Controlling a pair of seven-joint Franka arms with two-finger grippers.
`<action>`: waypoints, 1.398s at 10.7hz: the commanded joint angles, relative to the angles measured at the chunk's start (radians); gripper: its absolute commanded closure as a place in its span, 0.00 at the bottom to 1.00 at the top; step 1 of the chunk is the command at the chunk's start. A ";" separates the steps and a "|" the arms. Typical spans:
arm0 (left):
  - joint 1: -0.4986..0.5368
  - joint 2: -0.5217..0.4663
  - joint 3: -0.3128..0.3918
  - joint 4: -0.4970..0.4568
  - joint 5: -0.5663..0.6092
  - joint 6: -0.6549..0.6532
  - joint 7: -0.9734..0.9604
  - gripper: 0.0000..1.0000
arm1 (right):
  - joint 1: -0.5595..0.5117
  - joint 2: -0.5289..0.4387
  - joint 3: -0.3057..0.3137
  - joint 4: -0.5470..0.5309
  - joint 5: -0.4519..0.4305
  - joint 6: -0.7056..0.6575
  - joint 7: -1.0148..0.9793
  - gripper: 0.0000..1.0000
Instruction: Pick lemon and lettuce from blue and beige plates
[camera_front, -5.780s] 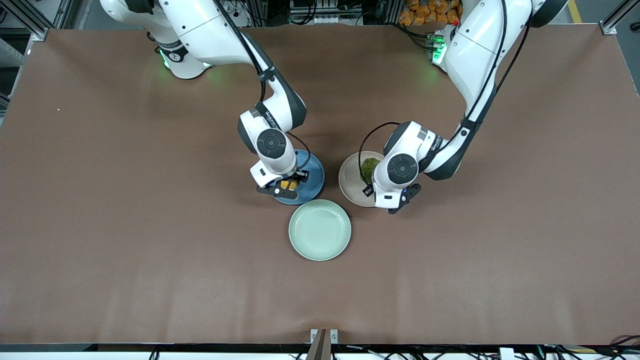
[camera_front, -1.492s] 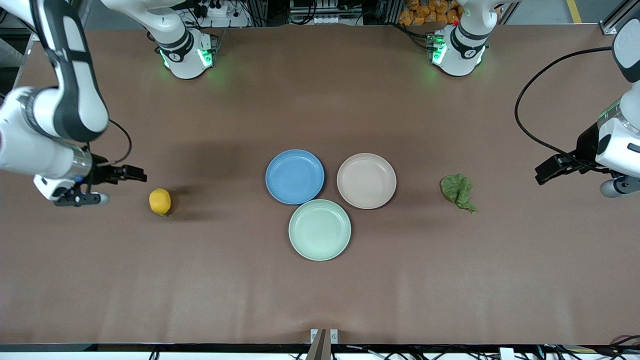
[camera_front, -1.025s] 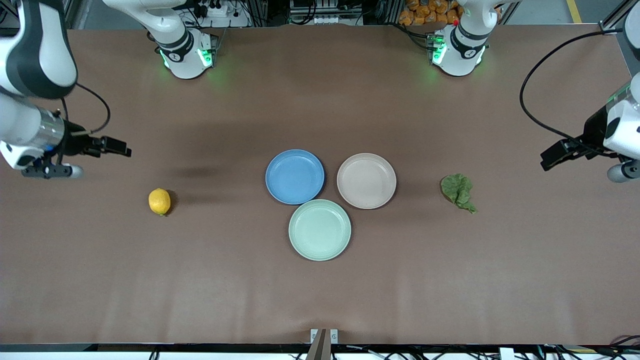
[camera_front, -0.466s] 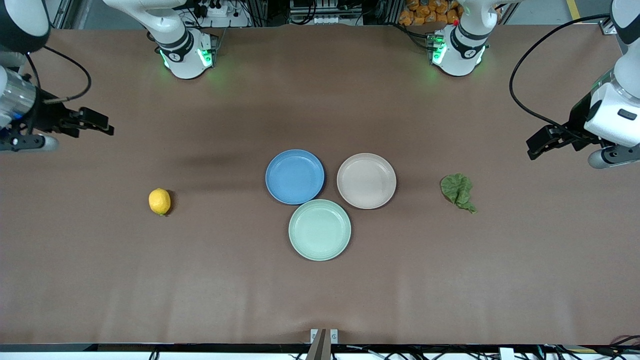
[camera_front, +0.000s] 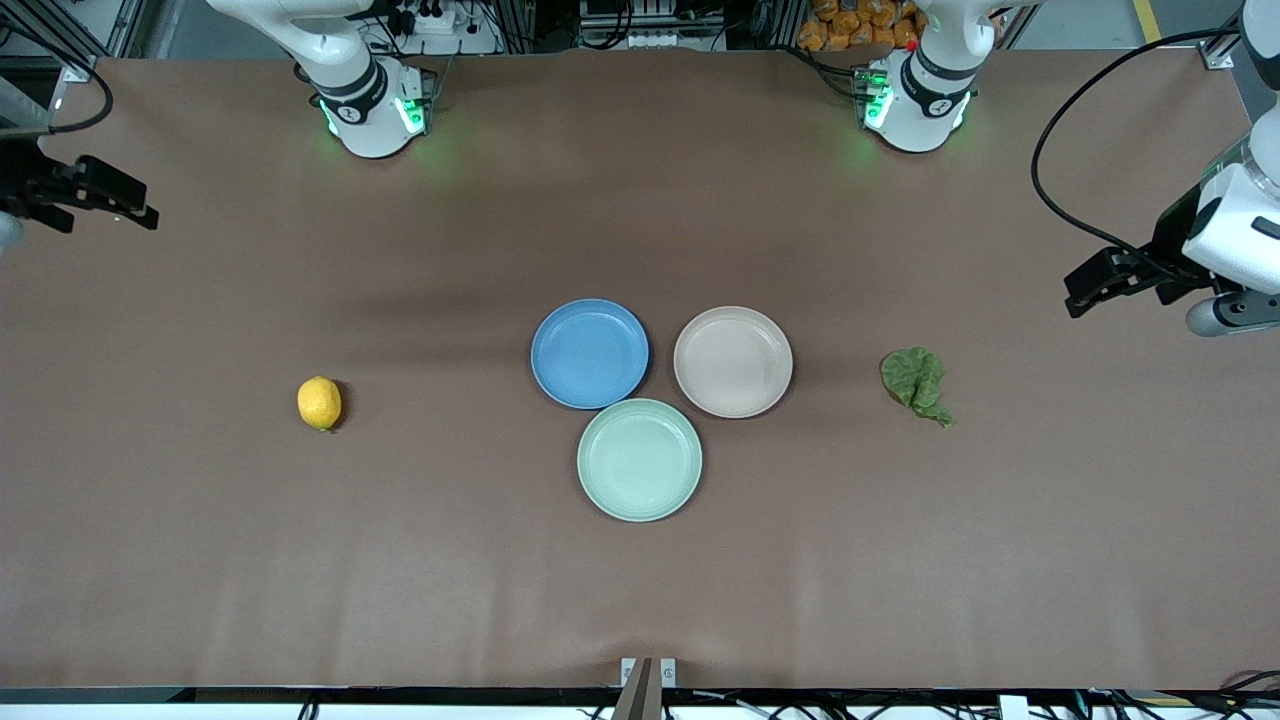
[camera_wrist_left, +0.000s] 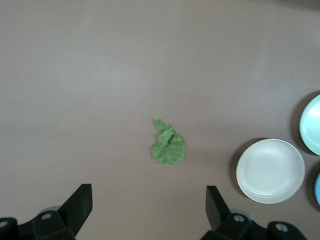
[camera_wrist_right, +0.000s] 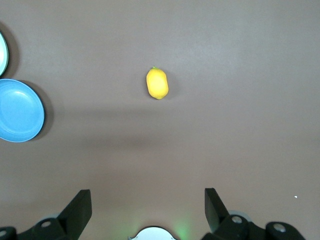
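Observation:
The lemon (camera_front: 319, 403) lies on the bare table toward the right arm's end; it also shows in the right wrist view (camera_wrist_right: 157, 83). The lettuce (camera_front: 915, 382) lies on the table toward the left arm's end, also in the left wrist view (camera_wrist_left: 168, 145). The blue plate (camera_front: 589, 353) and the beige plate (camera_front: 733, 361) sit side by side mid-table, both empty. My right gripper (camera_front: 95, 197) is open and empty, high over the table's right-arm end. My left gripper (camera_front: 1105, 279) is open and empty, high over the left-arm end.
A pale mint-green plate (camera_front: 639, 459) sits nearer the front camera, touching the gap between the two plates. The arms' bases (camera_front: 370, 95) (camera_front: 915, 90) stand along the table's edge farthest from the front camera.
Earlier both grippers were down on the plates at the lemon and lettuce. Since then both items lie on the table and both arms have drawn back and up toward the table's ends.

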 joint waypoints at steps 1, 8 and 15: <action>0.046 -0.012 0.000 -0.002 -0.040 -0.015 0.130 0.00 | -0.014 0.050 0.017 0.091 -0.018 -0.065 0.053 0.00; 0.063 -0.016 -0.009 -0.002 -0.039 -0.015 0.224 0.00 | -0.014 0.110 0.015 0.181 -0.016 -0.048 0.108 0.00; 0.063 -0.016 -0.006 0.000 -0.045 -0.015 0.219 0.00 | -0.014 0.116 0.015 0.184 -0.025 -0.048 0.100 0.00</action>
